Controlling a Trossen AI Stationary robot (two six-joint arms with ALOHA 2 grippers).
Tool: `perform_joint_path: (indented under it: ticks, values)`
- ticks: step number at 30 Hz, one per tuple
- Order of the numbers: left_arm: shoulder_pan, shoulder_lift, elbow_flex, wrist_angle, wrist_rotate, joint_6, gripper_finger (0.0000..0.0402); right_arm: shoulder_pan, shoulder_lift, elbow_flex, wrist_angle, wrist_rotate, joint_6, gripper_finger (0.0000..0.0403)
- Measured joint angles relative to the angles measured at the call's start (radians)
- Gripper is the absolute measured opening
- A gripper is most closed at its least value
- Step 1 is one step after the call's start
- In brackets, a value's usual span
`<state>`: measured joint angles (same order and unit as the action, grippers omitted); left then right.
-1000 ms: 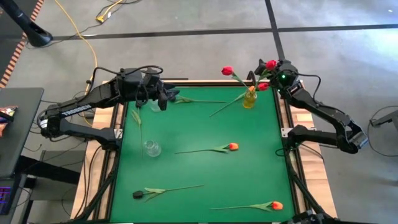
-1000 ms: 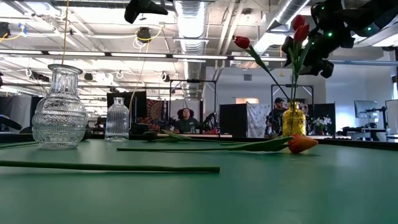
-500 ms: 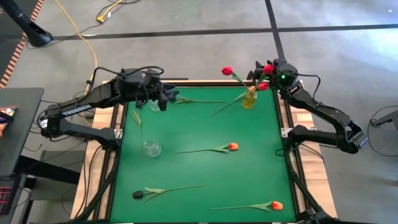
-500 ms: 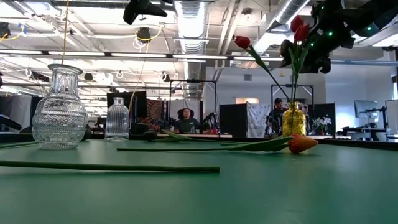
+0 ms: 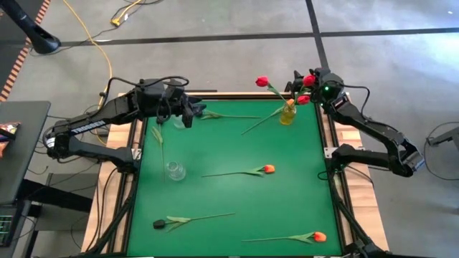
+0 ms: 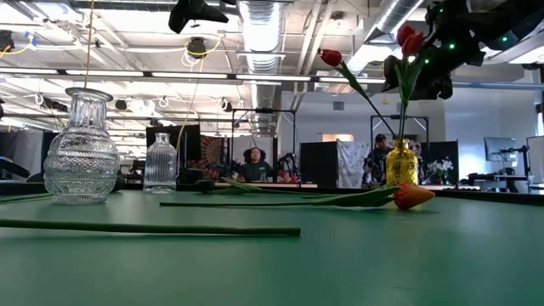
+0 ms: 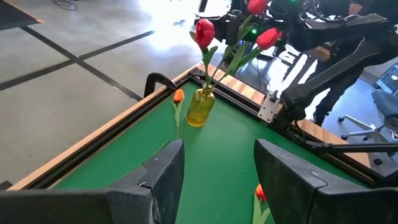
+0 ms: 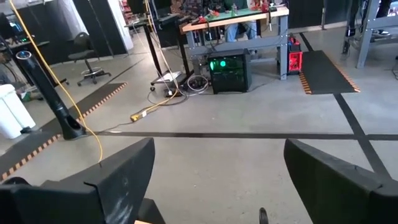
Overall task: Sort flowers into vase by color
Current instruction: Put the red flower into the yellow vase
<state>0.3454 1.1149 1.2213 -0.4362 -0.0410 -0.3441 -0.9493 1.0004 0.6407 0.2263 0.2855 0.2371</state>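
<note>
A yellow vase [image 5: 287, 115] stands at the mat's far right corner and holds three red flowers [image 7: 204, 32]. My right gripper [image 5: 307, 81] hovers open beside their heads [image 6: 407, 36], and the right wrist view shows nothing between its fingers [image 8: 124, 171]. My left gripper [image 5: 188, 115] hangs open above the far left of the mat, pointing at the yellow vase [image 7: 200, 107]. Orange flowers [image 5: 268, 169] [image 5: 319, 236], a dark flower [image 5: 158, 224] and loose stems [image 5: 229, 116] lie flat on the mat. A clear vase [image 5: 174, 170] stands at the left.
In the low view a second, smaller clear vase [image 6: 160, 164] stands behind the big one [image 6: 81, 149]. The green mat [image 5: 237, 201] has a wooden rim [image 7: 112, 134]. Another stem [image 5: 259, 123] lies next to the yellow vase. People sit in the room beyond [image 6: 252, 161].
The topmost red flower head beside my right gripper has shifted a little toward the vase. Both arms have stayed where they were.
</note>
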Motion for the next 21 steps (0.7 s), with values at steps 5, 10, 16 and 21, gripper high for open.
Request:
perform_joint_path:
  ticks: [5,10,16,21]
  values:
    - [0.000,0.000,0.000,0.000,0.000,-0.001,0.0180,0.000,0.000,0.000,-0.002,0.000,-0.002,0.0385]
    - [0.000,0.000,0.000,0.000,0.000,-0.005,0.0180,-0.002,0.000,0.000,-0.003,-0.040,-0.048,0.0385]
    - [0.000,0.000,0.000,0.000,0.000,-0.006,0.0180,-0.002,0.000,0.000,-0.003,-0.086,-0.115,0.0385]
    - [0.000,0.000,0.000,0.000,-0.001,-0.006,0.0180,-0.002,0.000,0.000,0.040,-0.080,-0.116,0.0385]
